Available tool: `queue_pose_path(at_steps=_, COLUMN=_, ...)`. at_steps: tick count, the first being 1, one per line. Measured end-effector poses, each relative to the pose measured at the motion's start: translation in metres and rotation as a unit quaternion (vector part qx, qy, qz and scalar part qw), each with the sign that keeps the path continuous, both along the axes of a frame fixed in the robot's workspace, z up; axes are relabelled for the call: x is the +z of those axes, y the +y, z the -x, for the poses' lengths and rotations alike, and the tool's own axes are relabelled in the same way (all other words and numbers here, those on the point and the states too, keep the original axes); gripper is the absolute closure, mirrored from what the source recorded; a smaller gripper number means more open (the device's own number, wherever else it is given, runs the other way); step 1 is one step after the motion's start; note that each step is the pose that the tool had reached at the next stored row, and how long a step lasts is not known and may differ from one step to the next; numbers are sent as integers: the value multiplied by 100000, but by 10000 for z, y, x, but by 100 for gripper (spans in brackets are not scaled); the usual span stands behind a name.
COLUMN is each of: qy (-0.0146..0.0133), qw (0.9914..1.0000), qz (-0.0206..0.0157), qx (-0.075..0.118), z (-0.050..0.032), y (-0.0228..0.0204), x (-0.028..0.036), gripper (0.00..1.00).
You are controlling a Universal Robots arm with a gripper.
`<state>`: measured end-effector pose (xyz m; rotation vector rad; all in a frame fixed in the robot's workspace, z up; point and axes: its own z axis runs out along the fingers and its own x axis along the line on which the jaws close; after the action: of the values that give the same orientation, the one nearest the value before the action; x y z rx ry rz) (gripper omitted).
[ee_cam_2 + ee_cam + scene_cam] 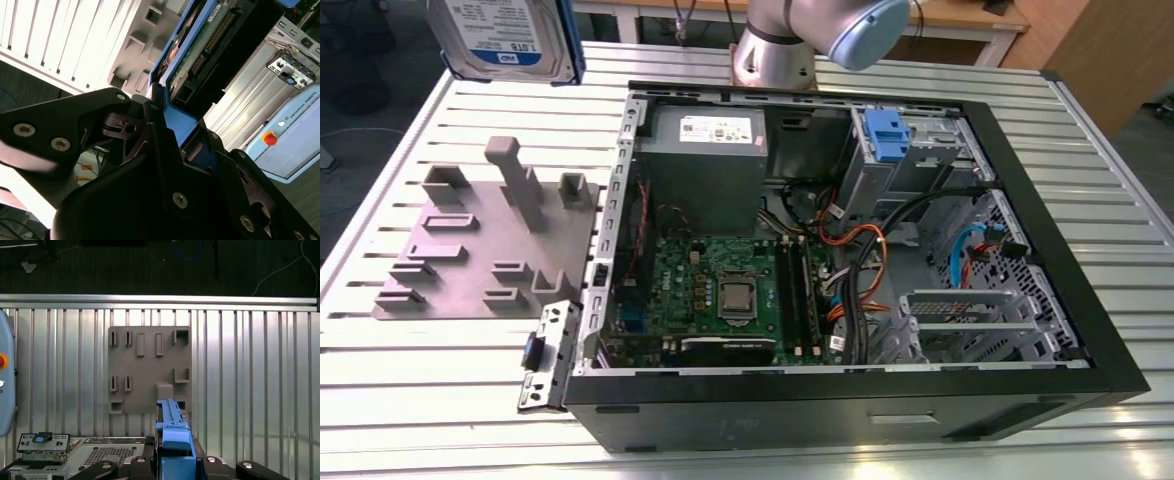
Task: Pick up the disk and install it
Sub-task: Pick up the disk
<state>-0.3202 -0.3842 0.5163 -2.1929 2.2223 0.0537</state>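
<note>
**Disk gripped and held high, off the case's far corner**

The robot arm (pixel 807 35), silver tube with a pale blue joint cap, stands just beyond the far wall of the open black computer case (pixel 854 395). Its black metal gripper (pixel 172 132) is clamped on the disk (pixel 507 40), a flat silver hard drive with a white-and-blue label and blue plastic rails. In the second wrist view the fingers (pixel 162 160) press one blue rail from both sides, and the drive's green circuit board shows past them.

The disk hangs in the air off the case's far corner, on the exterior view's left, well apart from the case and with free space around it. In the first wrist view it points edge-on over a matt grey fixture plate (pixel 150 370) studded with blocky slots and posts. That plate lies flat just beside the case on the ribbed aluminium table (pixel 250 390).

The case lies with its side open, showing a green motherboard, bundled cables and a bare-metal drive cage (pixel 914 160) at the far corner.
</note>
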Motion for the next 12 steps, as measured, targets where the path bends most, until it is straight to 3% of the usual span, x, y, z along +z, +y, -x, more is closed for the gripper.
queue_pose_path(at_steps=12, qy=-2, qw=100000, qz=-1, qx=-1, z=-54, y=0, x=0, gripper=64)
